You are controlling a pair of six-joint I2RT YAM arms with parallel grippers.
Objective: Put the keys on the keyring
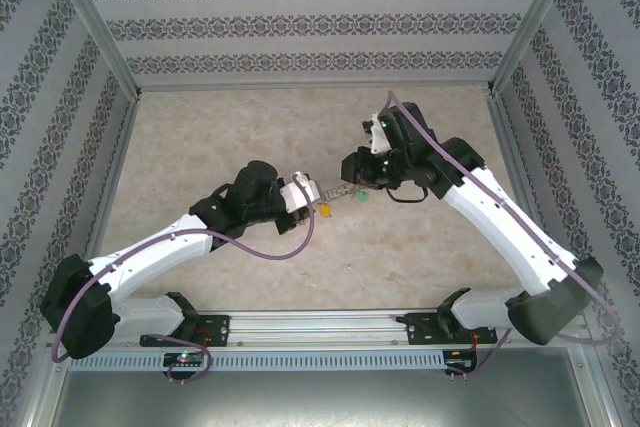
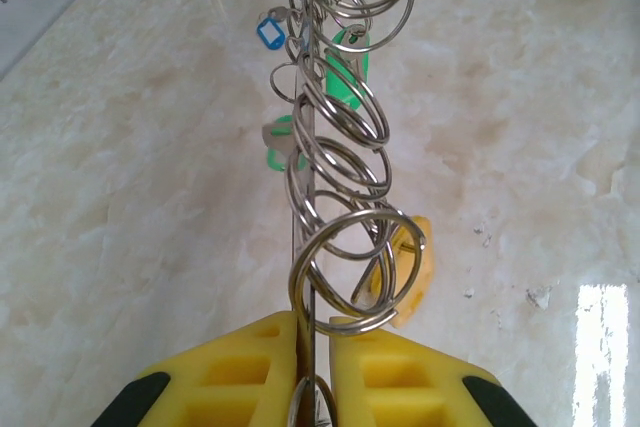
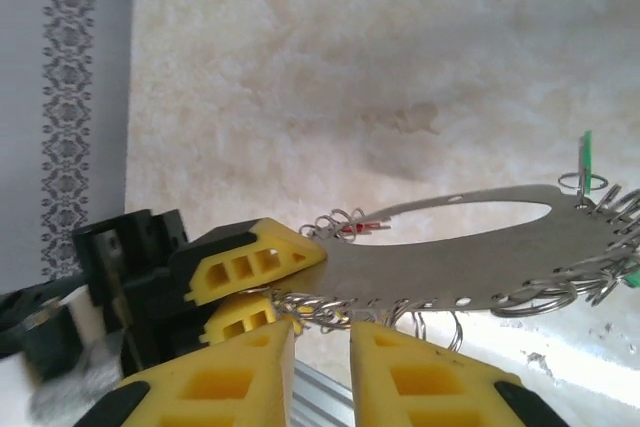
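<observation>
Action at the centre of the top view, above the pale marbled table (image 1: pixel 200 137), arms nose to nose. Starting with the left end effector (image 1: pixel 308 193): pressed together, pinching the near end of the large thin grey metal oval keyring (image 1: pixel 337 190).

From the left wrist, seen edge-on: climbing from the yellow fingers (image 2: pixel 250 372) at bottom centre straight up to the top edge. Strung all the way along with small silvery split rings (image 2: pixel 345 162). Dangling from those, the small silvery keys (image 2: pixel 410 265) with coloured plastic heads: yellow low and just right of the ring, a green cap (image 2: pixel 345 77) at upper centre, a second green one left of centre, a blue tag (image 2: pixel 270 32) at upper left.

Over to the right wrist: keyring broadside, stretching from mid-frame to the right edge, oval opening in the middle, little holes along the rim. Clamped at its left end by the left end effector, left of centre.

Right end effector (image 3: pixel 322 332) at the bottom edge: spread a little, narrow gap between the two yellow pads (image 3: pixel 420 377), nothing visibly pinched. Tips parked just under the keyring's lower edge, right among the split rings; cannot tell whether touching. Green sliver (image 3: pixel 586 152) standing upright at far right, red sliver (image 3: pixel 350 229) near the left end of the oval opening.
</observation>
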